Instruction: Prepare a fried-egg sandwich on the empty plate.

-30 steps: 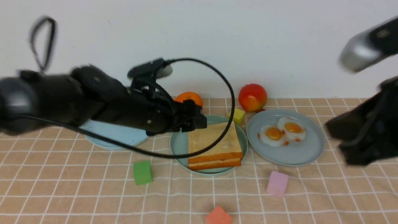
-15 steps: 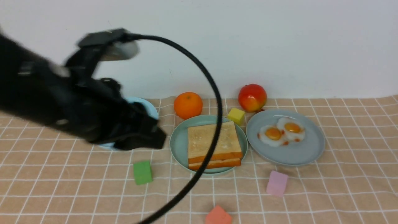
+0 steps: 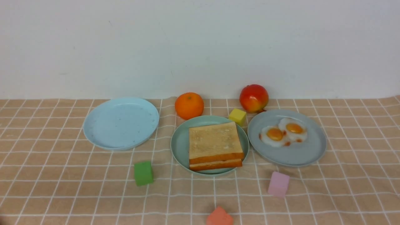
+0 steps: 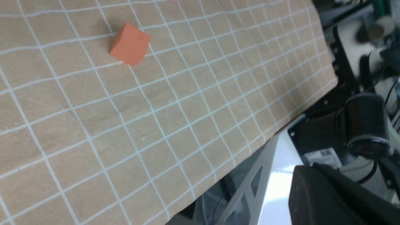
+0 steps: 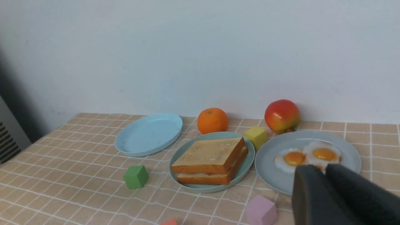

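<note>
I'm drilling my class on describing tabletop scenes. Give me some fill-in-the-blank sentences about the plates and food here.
The round mint-green plastic plate holds ___ stacked square toy toast slices.
The joined pair of white toy fried eggs lies on the round grey-blue plastic plate, to the robot's ___ of the toast.
The round pale sky-blue plastic plate holds ___.
Missing words: two; right; nothing.

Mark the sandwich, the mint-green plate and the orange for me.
sandwich (image 3: 215, 139), front view, top toast face.
mint-green plate (image 3: 179, 144), front view, bare left side.
orange (image 3: 189, 105), front view, its middle.
</note>
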Available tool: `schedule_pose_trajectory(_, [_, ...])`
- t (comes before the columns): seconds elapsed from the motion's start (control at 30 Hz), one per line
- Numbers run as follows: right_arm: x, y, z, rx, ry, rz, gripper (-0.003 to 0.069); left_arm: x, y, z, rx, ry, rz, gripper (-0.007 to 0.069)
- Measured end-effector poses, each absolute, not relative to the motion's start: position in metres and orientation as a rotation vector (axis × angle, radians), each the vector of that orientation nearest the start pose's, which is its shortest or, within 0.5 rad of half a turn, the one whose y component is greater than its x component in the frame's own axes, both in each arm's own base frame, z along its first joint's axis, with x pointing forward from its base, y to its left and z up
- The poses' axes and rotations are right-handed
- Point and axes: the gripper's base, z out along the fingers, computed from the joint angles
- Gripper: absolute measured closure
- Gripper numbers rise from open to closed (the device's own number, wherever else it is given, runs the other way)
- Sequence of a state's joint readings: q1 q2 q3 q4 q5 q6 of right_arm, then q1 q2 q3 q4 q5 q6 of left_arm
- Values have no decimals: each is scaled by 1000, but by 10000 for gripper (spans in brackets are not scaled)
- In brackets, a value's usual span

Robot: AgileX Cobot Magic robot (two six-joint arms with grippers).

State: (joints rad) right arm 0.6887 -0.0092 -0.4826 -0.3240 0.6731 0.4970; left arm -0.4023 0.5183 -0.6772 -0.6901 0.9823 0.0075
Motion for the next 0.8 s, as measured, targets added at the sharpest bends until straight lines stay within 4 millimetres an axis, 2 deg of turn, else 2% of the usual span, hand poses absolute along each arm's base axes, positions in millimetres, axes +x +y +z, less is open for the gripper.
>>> schedule_pose_trajectory(0.23, [15,-12,308,-218,1654,537,574,28,-64,338,322,2141,-1077,638])
schedule_pose_trajectory(0.63, [15,-12,308,-218,1655,537,557,28,-63,338,323,2133,-1063,638])
schedule_pose_trajectory(0.77, [15,-12,308,-218,1655,537,552,35,-53,330,355,2023,-837,638])
schedule_pose_trajectory(0.8, [15,-12,308,-218,1654,535,550,39,-43,321,338,1942,-676,638])
